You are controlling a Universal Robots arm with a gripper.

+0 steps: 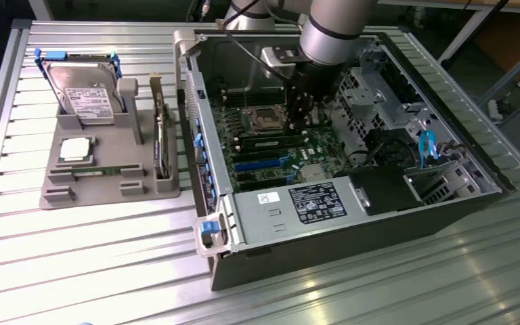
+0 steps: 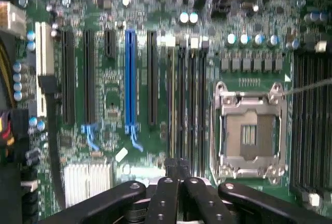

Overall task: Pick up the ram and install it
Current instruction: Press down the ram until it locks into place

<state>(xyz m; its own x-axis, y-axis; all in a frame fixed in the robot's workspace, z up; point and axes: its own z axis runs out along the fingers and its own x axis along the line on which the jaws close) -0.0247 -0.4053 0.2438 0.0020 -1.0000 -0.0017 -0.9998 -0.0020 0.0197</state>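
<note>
Green ram sits in a slot at centre frame, apparently seated; my gripper, closed on nothing, hovers above the board. I judge installation nearly done; next is checking the seating.

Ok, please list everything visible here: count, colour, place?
table: one, silver, under everything
computer case: one, black, open
motherboard: one, green, inside the case
processor socket: one, silver, empty, on the motherboard
tray: one, grey, exterior view's left of case
hard drive: one, silver, on the tray
processor chip: one, silver, on the tray
ram: one, green, lying on the tray
expansion card: one, dark, upright on the tray
arm: one, grey, reaching into the case
pincer: one, black, shut, above the motherboard
</note>
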